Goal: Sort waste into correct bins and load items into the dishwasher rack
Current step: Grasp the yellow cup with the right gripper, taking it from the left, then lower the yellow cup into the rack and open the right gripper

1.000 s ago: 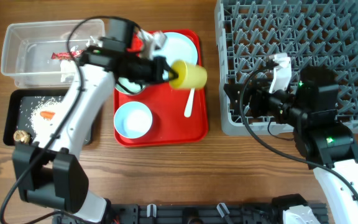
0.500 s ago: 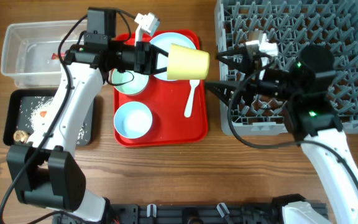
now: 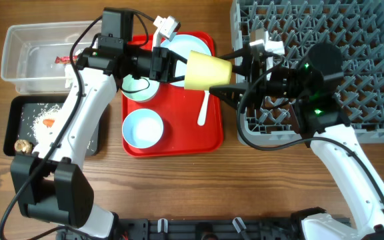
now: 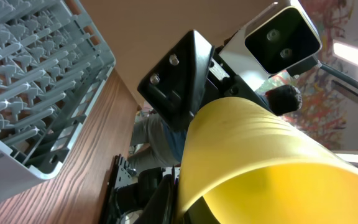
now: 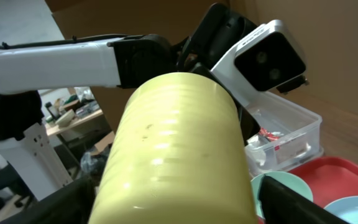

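- my left gripper (image 3: 179, 70) is clamping the yellow cup (image 3: 207, 70) at its mouth end, jaws pinched together on the rim wall.
- i am holding the cup on its side in the air, mouth toward my left arm and base toward my right arm.
- the cup is hanging over the right edge of the red tray (image 3: 179, 141), just beside the left wall of the grey rack (image 3: 352, 33).
- my right gripper (image 3: 232, 75) is reaching in from the rack side, jaws standing apart with one finger on each side of the cup's base end.
- i cannot tell whether those fingers are touching the cup.
- in my right wrist view the cup is filling the middle, with a dark finger low on either side of it.
- the plate (image 3: 185, 47) is sitting at the back of the red tray, partly under the cup.
- the front bowl (image 3: 143, 129) and the back bowl (image 3: 139, 92) are resting on the tray's left half.
- the spoon (image 3: 205, 110) is lying near the tray's right edge.
- the wrapper (image 3: 64, 60) is lying in the clear tub (image 3: 25, 47).
- the carrot (image 3: 51, 123), rice (image 3: 35, 113) and a brown scrap (image 3: 23, 145) are lying in the black tray (image 3: 17, 105).
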Controlling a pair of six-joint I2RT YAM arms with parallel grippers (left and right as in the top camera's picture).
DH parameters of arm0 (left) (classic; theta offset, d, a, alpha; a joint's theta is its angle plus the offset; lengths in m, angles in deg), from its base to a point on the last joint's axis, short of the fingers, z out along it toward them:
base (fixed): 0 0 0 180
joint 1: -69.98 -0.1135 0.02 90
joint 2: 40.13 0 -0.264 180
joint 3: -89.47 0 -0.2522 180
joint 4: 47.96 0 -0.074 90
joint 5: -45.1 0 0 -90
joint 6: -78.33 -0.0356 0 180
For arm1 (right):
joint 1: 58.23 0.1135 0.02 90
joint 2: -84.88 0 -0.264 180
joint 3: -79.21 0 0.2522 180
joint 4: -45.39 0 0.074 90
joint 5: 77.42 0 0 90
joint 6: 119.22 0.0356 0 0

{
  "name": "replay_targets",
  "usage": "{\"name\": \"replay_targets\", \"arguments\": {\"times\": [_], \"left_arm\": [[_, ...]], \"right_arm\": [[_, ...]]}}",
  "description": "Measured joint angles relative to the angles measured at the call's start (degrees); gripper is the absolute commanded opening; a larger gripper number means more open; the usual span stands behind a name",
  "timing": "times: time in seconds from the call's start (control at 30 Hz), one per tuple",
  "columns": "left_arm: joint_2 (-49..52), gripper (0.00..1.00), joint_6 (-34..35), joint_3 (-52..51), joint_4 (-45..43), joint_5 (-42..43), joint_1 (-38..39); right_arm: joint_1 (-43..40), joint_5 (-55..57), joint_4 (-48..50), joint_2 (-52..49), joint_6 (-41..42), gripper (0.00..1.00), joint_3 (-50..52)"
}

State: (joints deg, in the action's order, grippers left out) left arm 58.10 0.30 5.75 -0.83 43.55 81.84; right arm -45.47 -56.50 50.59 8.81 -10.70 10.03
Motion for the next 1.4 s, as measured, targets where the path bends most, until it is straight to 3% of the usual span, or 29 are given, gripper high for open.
{"name": "replay_targets", "arguments": {"times": [0.17,0.33,0.57,0.73,0.9,1.03,1.2,1.4], "left_arm": [[0.0,0.13,0.28,0.0,-0.02,0.0,0.0],[0.0,0.22,0.37,0.0,-0.04,0.0,0.0],[0.0,0.3,0.81,0.0,-0.02,-1.57,0.0],[0.0,0.34,0.81,0.0,0.0,-5.57,0.0],[0.0,0.36,0.81,0.0,2.27,-13.73,0.0],[0.0,0.37,0.81,0.0,5.27,-25.66,0.0],[0.0,0.41,0.83,0.0,8.79,-41.4,0.0],[0.0,0.43,0.81,0.0,11.3,-52.78,0.0]], "right_arm": [[0.02,-0.13,0.0,0.0,0.31,0.63,0.0],[-0.24,-0.17,0.0,0.0,0.28,0.63,0.0],[-8.63,-0.33,-2.78,0.0,0.24,0.62,0.0],[-16.31,5.92,-14.14,-0.02,-0.79,0.62,0.0],[-17.77,18.05,-25.33,-0.07,-1.53,0.62,-0.15],[-16.76,28.94,-41.55,-0.07,-3.58,0.63,-4.42],[-13.22,46.56,-62.93,-0.11,-6.32,0.62,-18.6],[-7.61,60.24,-73.92,-0.61,-6.93,0.62,-23.06]]}}
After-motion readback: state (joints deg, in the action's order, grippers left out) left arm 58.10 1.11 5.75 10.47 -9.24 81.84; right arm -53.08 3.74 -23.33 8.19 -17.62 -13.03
